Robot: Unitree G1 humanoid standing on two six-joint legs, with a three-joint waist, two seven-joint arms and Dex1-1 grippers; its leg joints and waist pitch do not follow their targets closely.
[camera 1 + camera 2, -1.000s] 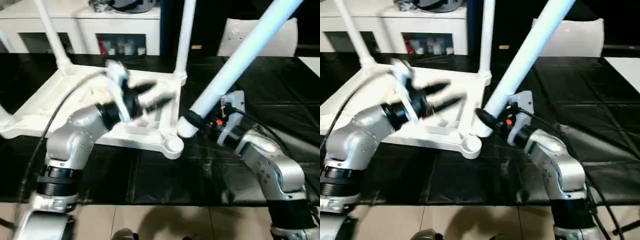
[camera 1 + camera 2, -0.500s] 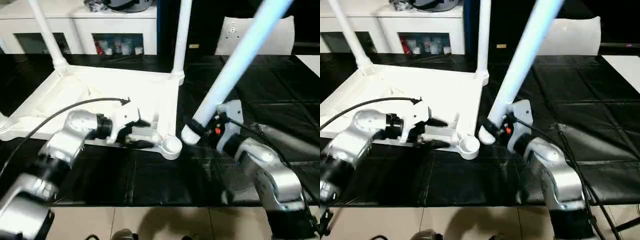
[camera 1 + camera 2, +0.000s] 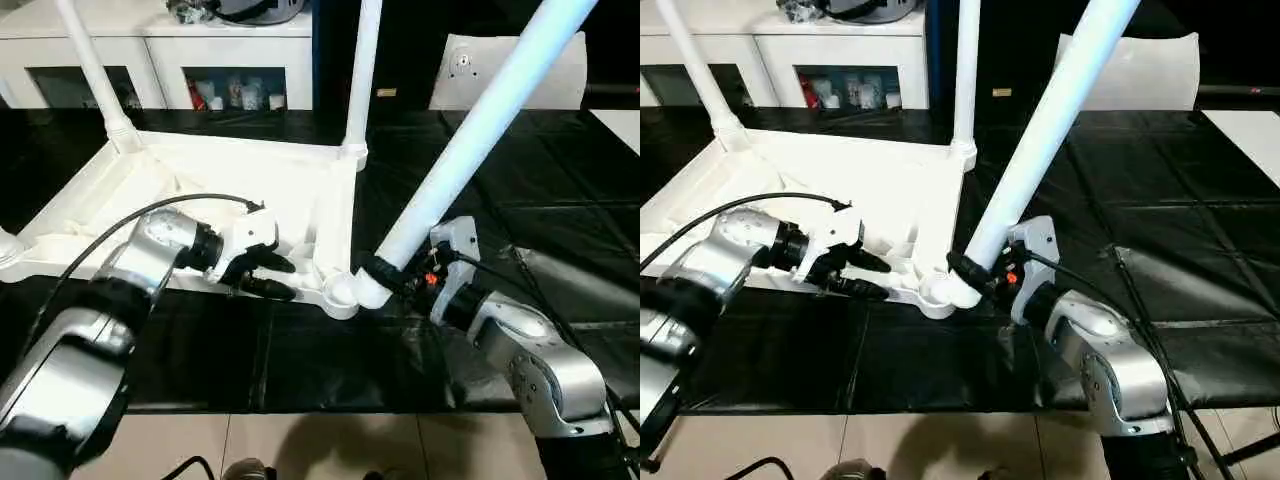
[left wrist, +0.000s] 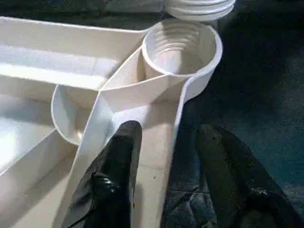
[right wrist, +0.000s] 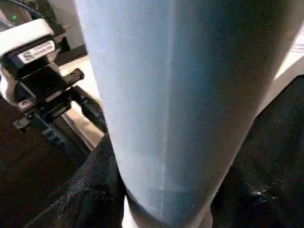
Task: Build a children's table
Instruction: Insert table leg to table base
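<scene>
Risk: the leg (image 3: 470,150) is tilted, its threaded end just beside the empty corner socket (image 4: 180,45), not in it; if the right hand (image 3: 395,275) pushes now, it could jam or shove the tabletop (image 3: 200,190) across the surface (image 3: 520,200). Left hand (image 4: 164,142) straddles the tabletop's near rim, fingers part-closed around it w/ a gap showing. Right hand is clamped on the leg's lower end.

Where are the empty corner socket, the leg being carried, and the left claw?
empty corner socket (image 4: 183,45), left wrist view, ribbed inside.
carried leg (image 3: 470,150), left eye view, mid-shaft.
left claw (image 3: 270,277), left eye view, between fingertips.
</scene>
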